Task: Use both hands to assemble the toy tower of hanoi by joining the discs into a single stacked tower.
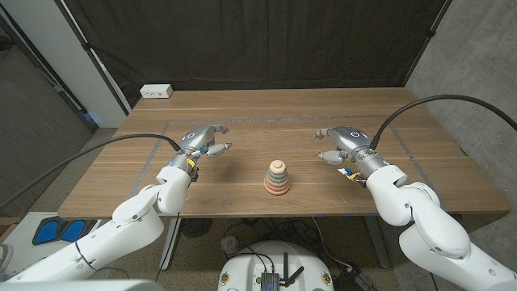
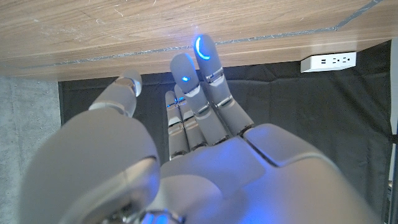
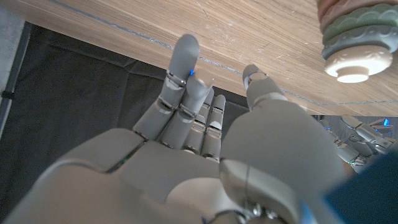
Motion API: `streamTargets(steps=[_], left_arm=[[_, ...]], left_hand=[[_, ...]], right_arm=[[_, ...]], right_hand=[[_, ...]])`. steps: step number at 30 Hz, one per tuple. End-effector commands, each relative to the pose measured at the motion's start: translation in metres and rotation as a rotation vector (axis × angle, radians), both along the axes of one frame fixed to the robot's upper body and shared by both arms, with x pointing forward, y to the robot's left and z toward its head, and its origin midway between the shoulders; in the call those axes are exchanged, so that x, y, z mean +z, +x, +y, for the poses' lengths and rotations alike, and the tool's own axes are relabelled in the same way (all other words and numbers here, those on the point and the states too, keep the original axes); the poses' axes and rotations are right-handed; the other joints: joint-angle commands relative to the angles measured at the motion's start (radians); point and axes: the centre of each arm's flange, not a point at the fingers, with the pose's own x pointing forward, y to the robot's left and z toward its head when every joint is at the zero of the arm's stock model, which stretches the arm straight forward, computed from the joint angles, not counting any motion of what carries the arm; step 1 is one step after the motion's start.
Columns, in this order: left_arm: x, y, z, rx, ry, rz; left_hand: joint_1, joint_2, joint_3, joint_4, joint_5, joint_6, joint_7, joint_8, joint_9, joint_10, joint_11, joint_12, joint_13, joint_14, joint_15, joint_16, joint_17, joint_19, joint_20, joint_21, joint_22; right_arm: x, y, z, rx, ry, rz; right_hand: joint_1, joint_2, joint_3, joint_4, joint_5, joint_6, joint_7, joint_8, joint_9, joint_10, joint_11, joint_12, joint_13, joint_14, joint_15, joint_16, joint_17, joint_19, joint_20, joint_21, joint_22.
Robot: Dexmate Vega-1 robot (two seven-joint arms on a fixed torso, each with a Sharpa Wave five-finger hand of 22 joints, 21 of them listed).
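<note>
The toy tower (image 1: 277,177) stands near the table's front middle, a cone of stacked pastel discs with a pale knob on top. Its upper discs and knob (image 3: 356,43) also appear in the right wrist view. My left hand (image 1: 205,141) is to the tower's left, fingers spread, holding nothing. My right hand (image 1: 340,144) is to its right, fingers apart too, with nothing in it. In the wrist views, my left hand (image 2: 186,143) and my right hand (image 3: 205,137) reach straight out over bare wood.
The wooden table (image 1: 242,129) carries thin taped lines. A white power strip (image 1: 157,91) lies at its back left corner, with a black curtain behind. Black cables run from both wrists.
</note>
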Motion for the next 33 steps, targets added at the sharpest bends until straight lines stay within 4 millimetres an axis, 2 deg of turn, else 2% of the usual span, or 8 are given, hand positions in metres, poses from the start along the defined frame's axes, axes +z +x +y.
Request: streamTargets(steps=[1,6,14,21,27,33], left_arm=[[0.015,0.01,-0.01,0.051,0.015,0.038],[0.022,0.011,-0.005,0.02,0.02,0.042],[0.022,0.015,0.004,0.01,0.0,0.033],[0.012,0.018,0.003,0.038,-0.027,0.034],[0.0,0.018,0.004,0.063,-0.045,0.041],[-0.009,0.019,0.005,0.086,-0.061,0.048]], left_hand=[[-0.004,-0.009,-0.007,0.001,-0.006,0.006,-0.008,0.01,0.003,0.007,-0.005,0.01,-0.001,-0.001,-0.04,0.006,0.0,-0.001,-0.099,0.003,0.003],[-0.007,-0.01,-0.008,0.002,-0.006,0.006,-0.008,0.011,0.003,0.007,-0.007,0.011,-0.001,0.0,-0.04,0.007,0.0,-0.001,-0.099,0.001,0.003],[-0.011,-0.011,-0.009,0.004,-0.006,0.005,-0.007,0.011,0.002,0.007,-0.004,0.012,-0.001,0.001,-0.04,0.008,0.0,-0.001,-0.099,0.0,0.002],[-0.014,-0.012,-0.01,0.003,-0.006,0.005,-0.005,0.011,0.002,0.009,-0.002,0.013,-0.001,0.0,-0.04,0.008,-0.003,0.0,-0.099,-0.002,0.002],[-0.015,-0.013,-0.01,0.003,-0.006,0.004,-0.005,0.012,0.001,0.009,-0.004,0.013,-0.002,0.002,-0.04,0.011,-0.001,0.001,-0.099,-0.003,0.002],[-0.014,-0.014,-0.009,0.002,-0.005,0.0,-0.002,0.011,0.001,0.002,-0.004,0.012,-0.002,0.003,-0.04,0.013,-0.001,0.002,-0.1,-0.004,0.002]], right_arm=[[-0.007,0.022,-0.022,-0.06,0.04,-0.042],[-0.012,0.029,-0.023,-0.119,0.051,-0.046],[-0.016,0.034,-0.03,-0.186,0.055,-0.036],[-0.023,0.042,-0.04,-0.178,0.081,-0.045],[-0.03,0.044,-0.051,-0.204,0.084,-0.024],[-0.035,0.047,-0.06,-0.213,0.098,-0.024]], right_hand=[[0.003,0.003,0.004,0.002,0.005,0.004,-0.002,0.003,0.005,0.007,-0.006,0.005,0.004,0.0,-0.005,0.001,0.002,-0.007,-0.041,0.001,0.003],[0.003,0.003,0.003,0.002,0.006,0.0,-0.003,0.0,0.006,0.01,-0.009,0.007,0.009,0.002,-0.005,0.003,0.002,-0.007,-0.041,0.002,0.004],[0.004,0.001,0.003,0.001,0.007,-0.003,-0.008,-0.002,0.006,0.009,-0.012,0.007,0.012,0.006,-0.005,0.01,0.01,-0.008,-0.041,0.003,0.005],[0.003,-0.005,0.002,0.001,0.006,-0.015,-0.008,-0.006,0.008,0.003,-0.014,0.006,0.019,-0.018,-0.005,-0.01,-0.007,-0.019,-0.041,0.001,0.004],[0.004,-0.005,0.001,0.001,0.006,-0.015,-0.008,-0.006,0.01,0.003,-0.016,0.007,0.023,-0.011,-0.005,-0.003,0.001,-0.021,-0.041,0.001,0.005],[0.004,-0.007,0.0,0.002,0.005,0.0,-0.008,0.002,0.015,0.001,-0.015,0.007,0.029,-0.02,-0.005,-0.01,-0.005,-0.027,-0.04,0.001,0.005]])
